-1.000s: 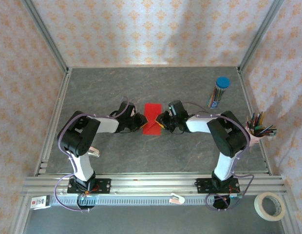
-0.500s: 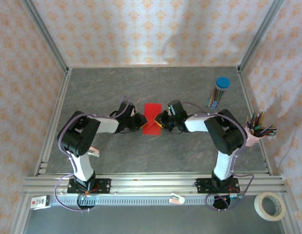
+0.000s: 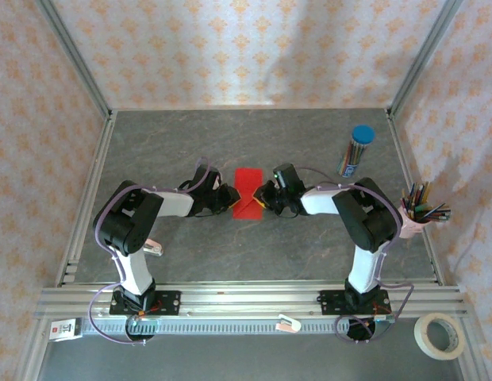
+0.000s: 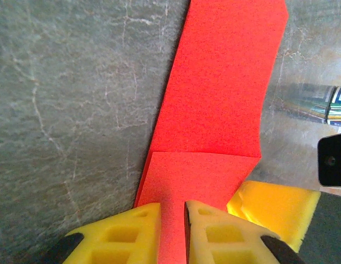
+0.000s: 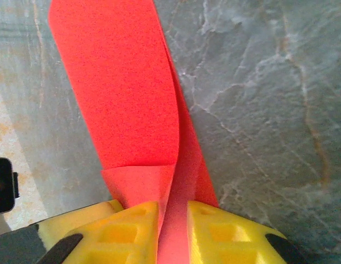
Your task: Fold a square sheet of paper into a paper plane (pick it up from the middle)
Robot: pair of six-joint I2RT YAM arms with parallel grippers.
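The square sheet of paper point(image 3: 247, 182), bright red and partly folded, lies in the middle of the grey table between both arms. My left gripper point(image 3: 230, 200) is partly open at its left side. In the left wrist view the paper point(image 4: 220, 93) runs between my yellow fingers point(image 4: 132, 236), with a straight fold edge just beyond them. My right gripper point(image 3: 263, 198) is closing on the right side. In the right wrist view a curled flap of the paper point(image 5: 121, 93) rises beside the strip between my right gripper's fingers.
A blue-capped tube of coloured pencils point(image 3: 355, 151) stands at the back right and shows in the left wrist view point(image 4: 316, 104). A cup of pencils point(image 3: 419, 213) sits at the right edge. A tape roll point(image 3: 440, 335) lies in front of the rail.
My right gripper's jaws have closed further on the paper's right side. The left arm and the sheet have stayed where they were.
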